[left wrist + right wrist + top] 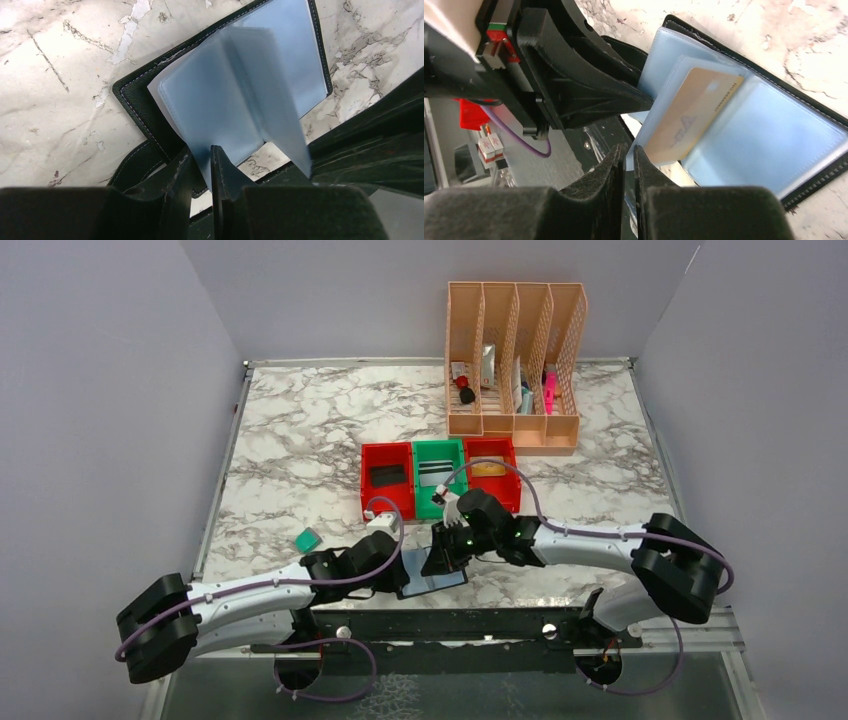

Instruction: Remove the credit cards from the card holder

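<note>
**Both claws nip the sleeves, card not yet out**

Left gripper [202, 167] is pressed together on one floppy leaf of the black bifold card holder [210, 100] with blue-grey plastic sleeves, open at the white marble table's [300, 460] near edge. Right gripper [626, 160] pinches the edge of the leaf carrying a stiff tan credit card [694, 112]. The film looks soft and slick; the card's rigid lower end probably offers better purchase.

Nothing legible in any view. Only candidate is the tan card [691, 112] in a clear sleeve [669, 80] of the card holder [774, 145]. It has a faint logo-like mark mid-face and a line of small print along one long edge, both too blurred to read.
</note>
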Robot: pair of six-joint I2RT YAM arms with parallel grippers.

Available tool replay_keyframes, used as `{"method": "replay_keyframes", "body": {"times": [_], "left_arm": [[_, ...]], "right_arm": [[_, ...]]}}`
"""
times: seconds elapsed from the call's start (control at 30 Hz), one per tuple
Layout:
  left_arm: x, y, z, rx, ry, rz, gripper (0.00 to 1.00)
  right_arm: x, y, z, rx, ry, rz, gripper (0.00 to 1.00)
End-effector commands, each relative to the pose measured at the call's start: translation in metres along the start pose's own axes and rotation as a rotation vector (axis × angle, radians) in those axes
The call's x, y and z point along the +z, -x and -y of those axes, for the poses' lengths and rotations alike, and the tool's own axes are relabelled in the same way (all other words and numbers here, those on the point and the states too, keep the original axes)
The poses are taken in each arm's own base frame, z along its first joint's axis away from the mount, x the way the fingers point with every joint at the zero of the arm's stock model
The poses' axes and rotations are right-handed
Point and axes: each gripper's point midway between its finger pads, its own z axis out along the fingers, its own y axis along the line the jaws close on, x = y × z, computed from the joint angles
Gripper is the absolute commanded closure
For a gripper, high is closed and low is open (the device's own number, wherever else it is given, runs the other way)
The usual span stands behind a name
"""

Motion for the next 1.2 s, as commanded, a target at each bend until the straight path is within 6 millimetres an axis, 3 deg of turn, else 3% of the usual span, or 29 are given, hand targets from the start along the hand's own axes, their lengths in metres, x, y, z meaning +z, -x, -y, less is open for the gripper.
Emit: {"method": "replay_keyframes", "body": {"times": [0.0,0.23,0.53,0.7,0.83,1.0,1.17], "left_arm": [[-0.002,0.001,-0.006,-0.002,0.02,0.015,0.78],[-0.006,0.006,-0.007,-0.009,0.027,0.035,0.77],[-0.013,0.011,-0.01,-0.01,0.054,0.048,0.75],[-0.022,0.021,-0.01,-0.032,0.053,0.105,0.73],[-0.031,0.026,-0.012,-0.047,0.052,0.136,0.7],[-0.04,0.029,-0.013,-0.061,0.044,0.156,0.66],[-0.042,0.034,-0.005,-0.066,0.002,0.172,0.6]], "right_arm": [[0.013,0.001,-0.004,-0.017,-0.004,-0.022,0.84],[0.017,-0.002,-0.016,-0.026,0.074,-0.041,0.67],[0.011,0.001,-0.023,-0.042,0.097,-0.025,0.55],[0.021,-0.012,-0.027,-0.016,0.169,-0.087,0.52],[0.027,-0.013,-0.019,0.005,0.144,-0.086,0.52],[0.014,0.003,-0.012,-0.021,0.043,0.003,0.52],[-0.011,0.016,0.024,0.011,-0.204,0.132,0.51]]}}
